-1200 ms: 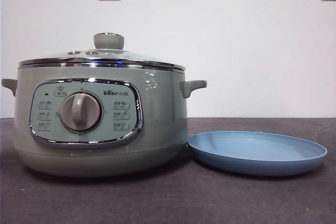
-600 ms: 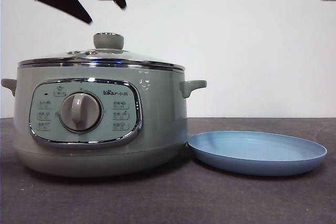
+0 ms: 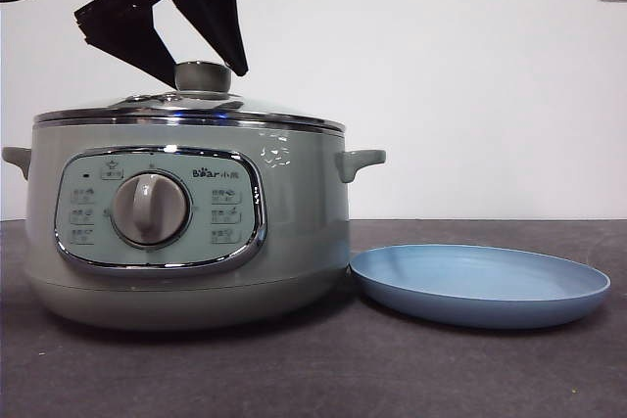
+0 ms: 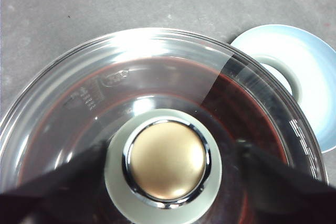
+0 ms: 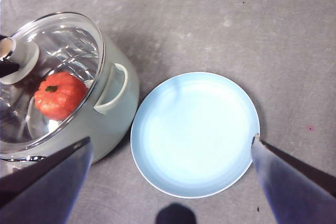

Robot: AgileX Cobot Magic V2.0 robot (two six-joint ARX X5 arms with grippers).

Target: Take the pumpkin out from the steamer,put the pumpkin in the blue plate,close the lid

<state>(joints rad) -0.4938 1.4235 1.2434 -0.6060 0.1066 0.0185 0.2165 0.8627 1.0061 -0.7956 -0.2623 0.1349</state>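
The left gripper (image 3: 204,66), jaws wide, straddles the sage-green knob (image 4: 167,161) of the domed glass lid (image 3: 186,105); lid removal calls for closing, then lifting.

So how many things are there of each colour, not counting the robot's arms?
Green: 1, the steamer
See-through glass: 1, the lid with its green knob, sitting on the steamer
Orange-red: 1, the pumpkin inside the steamer
Blue: 1, the blue plate beside the steamer
Total: 4
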